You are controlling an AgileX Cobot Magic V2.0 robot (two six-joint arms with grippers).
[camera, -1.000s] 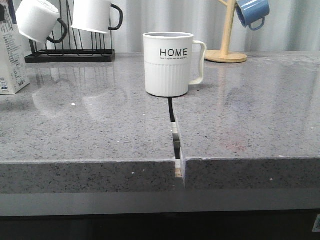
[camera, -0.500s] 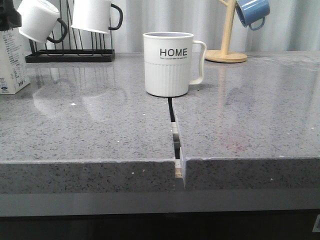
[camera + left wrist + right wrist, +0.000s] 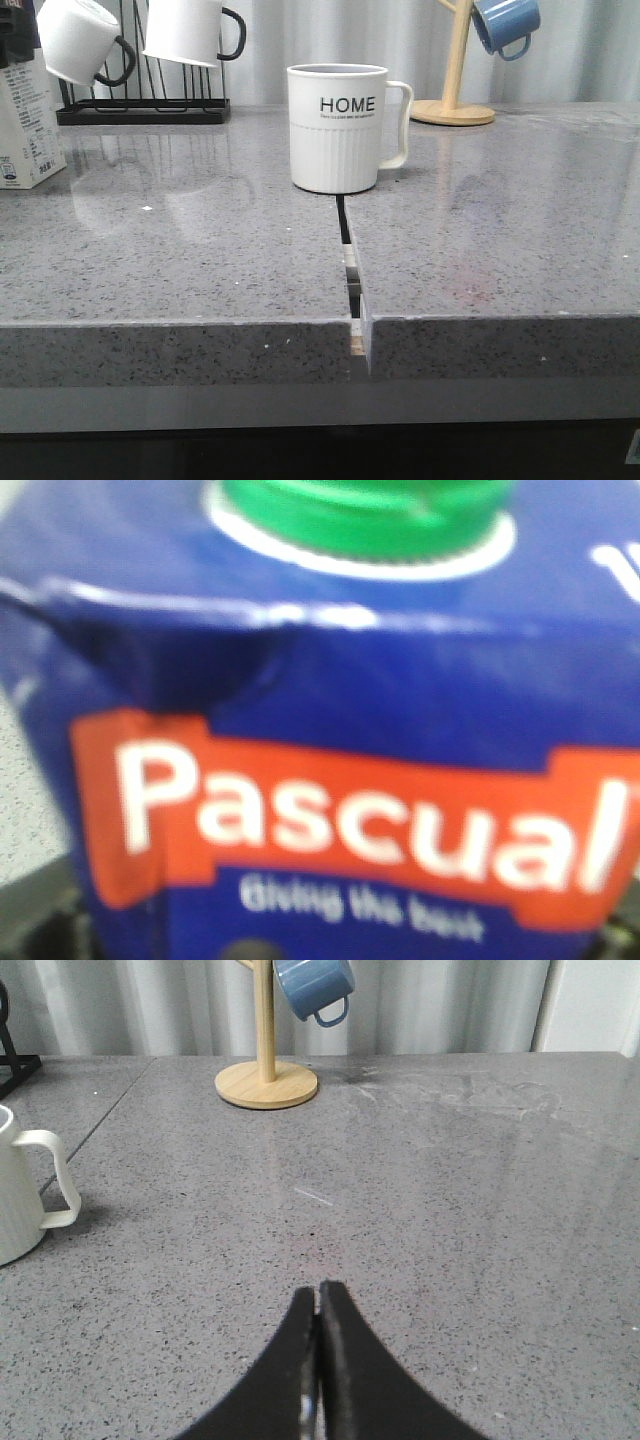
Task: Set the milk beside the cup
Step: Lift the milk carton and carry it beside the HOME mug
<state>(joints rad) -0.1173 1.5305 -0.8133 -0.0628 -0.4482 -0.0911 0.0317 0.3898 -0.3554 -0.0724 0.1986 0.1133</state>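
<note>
The milk (image 3: pixel 25 125) is a white carton standing at the far left edge of the counter in the front view, cut off by the frame. In the left wrist view its dark blue top (image 3: pixel 330 680) with a green cap and a red "Pascual" band fills the picture, blurred. My left gripper (image 3: pixel 12 35) shows as a dark shape at the carton's top and is closing on it. The cup (image 3: pixel 337 130), white with "HOME" lettering, stands mid-counter, well right of the milk, and also shows in the right wrist view (image 3: pixel 20 1195). My right gripper (image 3: pixel 320 1290) is shut and empty, high over the counter right of the cup.
A black rack (image 3: pixel 140 110) with two white black-handled mugs (image 3: pixel 190 30) stands at the back left. A wooden mug tree (image 3: pixel 455 108) with a blue mug (image 3: pixel 505 25) stands at the back right. A seam (image 3: pixel 350 270) runs from the cup to the counter's front edge.
The milk carton has shifted a little to the right, toward the cup, with the left gripper at its top. The cup and the right gripper have not moved.
</note>
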